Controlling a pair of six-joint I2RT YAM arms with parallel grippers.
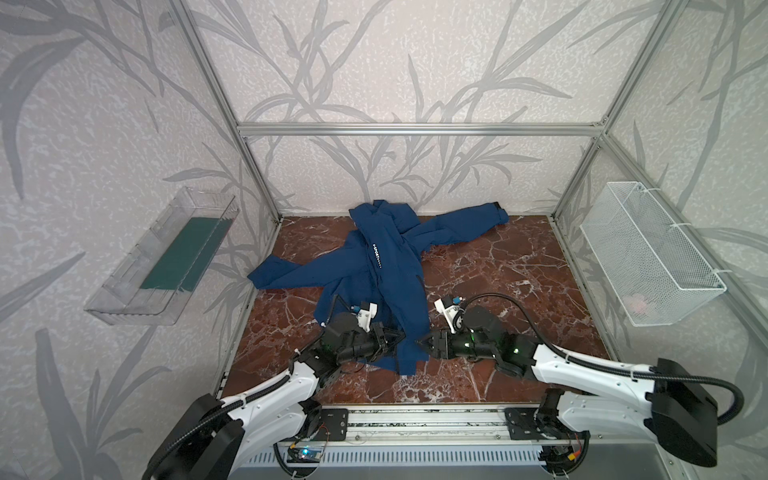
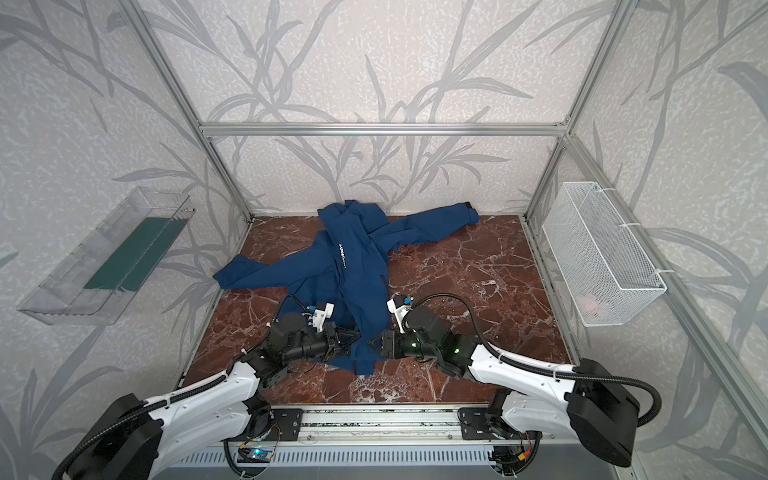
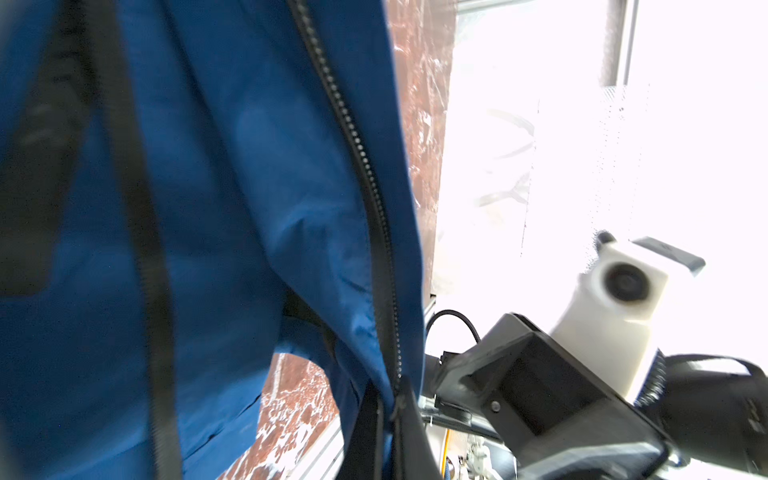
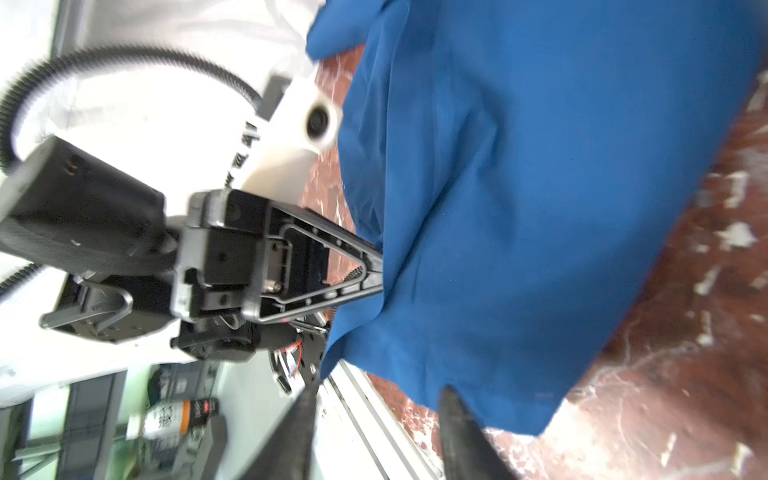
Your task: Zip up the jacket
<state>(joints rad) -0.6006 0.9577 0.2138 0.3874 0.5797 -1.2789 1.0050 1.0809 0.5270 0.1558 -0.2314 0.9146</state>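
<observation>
Jacket: navy, sprawled on marble table, hem toward arms. Left gripper pinched hem beside zipper. Right gripper stood spread, just beside hem. Recommended: hem held taut, pull grasped squarely.

Jacket: I am reading white "SPORT" running down its dark strip, in both top views.
Camera mount: I am seeing black letters on my left wrist's white mount, too blurred to read.

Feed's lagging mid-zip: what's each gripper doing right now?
Left gripper: closed, pinching the jacket at its zipper edge.
Right gripper: open, holding nothing.
</observation>
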